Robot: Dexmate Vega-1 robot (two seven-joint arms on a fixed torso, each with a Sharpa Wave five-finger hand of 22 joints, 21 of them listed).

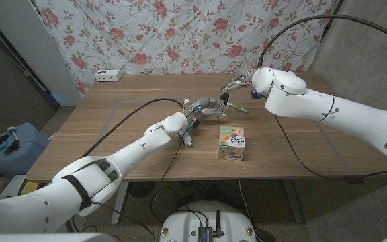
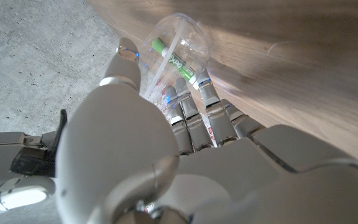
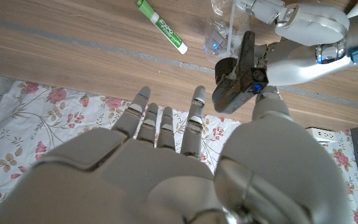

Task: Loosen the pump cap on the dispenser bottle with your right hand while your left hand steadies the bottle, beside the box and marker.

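Note:
A clear dispenser bottle [image 1: 219, 113] stands near the table's middle, and my left hand [image 1: 202, 109] grips its body from the left. In the left wrist view the left hand's fingers [image 2: 194, 106] wrap the bottle [image 2: 185, 37]. My right hand [image 1: 237, 86] hovers just above and behind the bottle's black pump cap [image 1: 225, 98]. In the right wrist view the thumb [image 3: 266, 102] touches the pump cap [image 3: 236, 74] while the fingers [image 3: 166, 121] stay straight and spread beside it. A green marker [image 1: 239, 109] lies right of the bottle. The colourful box [image 1: 232, 144] stands in front.
A white power strip [image 1: 108, 75] lies at the table's back left edge. A floral cloth [image 1: 180, 33] hangs behind the table. A blue case with tools [image 1: 5, 144] sits on the floor to the left. Tape lines mark a rectangle on the wood.

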